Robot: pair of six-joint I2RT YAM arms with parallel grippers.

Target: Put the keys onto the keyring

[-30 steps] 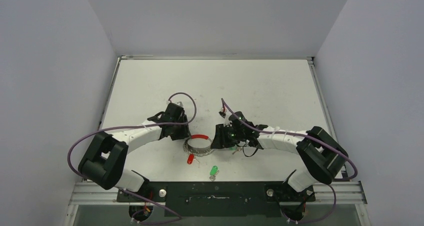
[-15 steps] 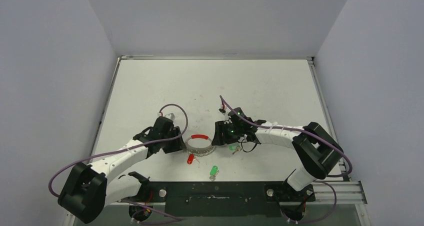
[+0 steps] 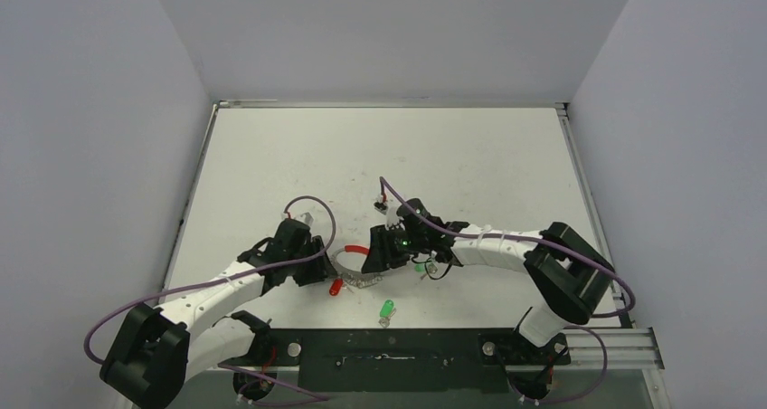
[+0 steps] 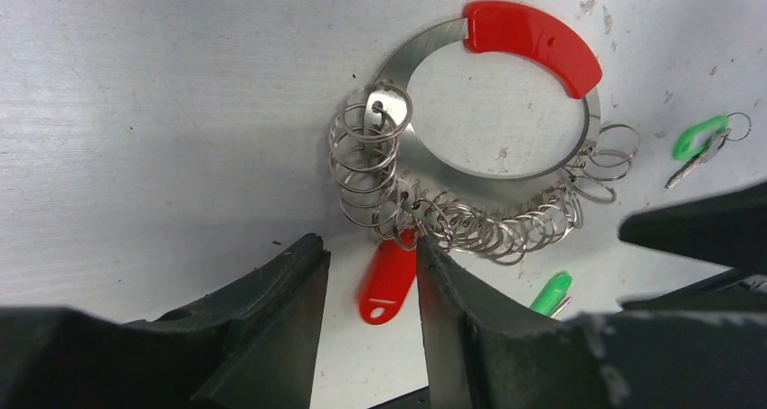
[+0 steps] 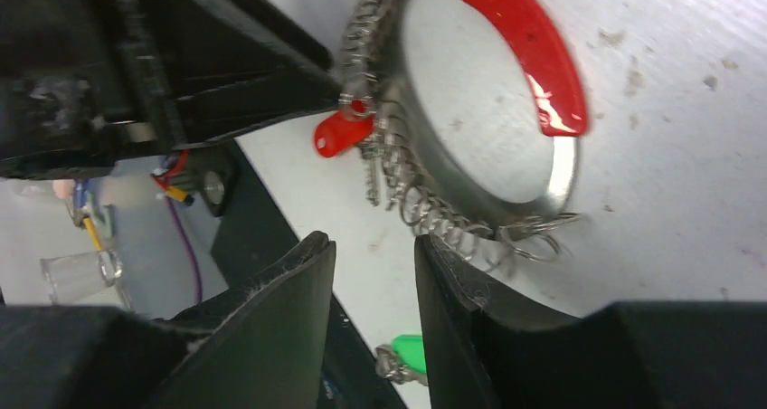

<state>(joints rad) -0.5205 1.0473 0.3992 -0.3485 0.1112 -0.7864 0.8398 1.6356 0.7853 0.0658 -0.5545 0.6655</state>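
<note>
The keyring (image 3: 359, 248) lies flat on the table, a steel loop with a red sleeve and several small silvery rings strung on it; a red tag (image 3: 336, 287) hangs from these. In the left wrist view the keyring (image 4: 534, 38) is just ahead of my open left gripper (image 4: 366, 255), and the red tag (image 4: 387, 282) lies between its fingers. My right gripper (image 5: 371, 246) is open, its fingers above the keyring (image 5: 529, 52). One green key (image 3: 387, 309) lies near the front edge, the other green key (image 3: 419, 266) by the right gripper (image 3: 378, 257).
The black base rail (image 3: 389, 350) runs along the table's near edge, close to the green key. White walls enclose the table (image 3: 470, 156) on three sides. Purple cables loop over both wrists.
My left arm has pulled back toward the near edge, by the ring's left side. My right gripper has moved left over the ring. The ring has shifted slightly left.
</note>
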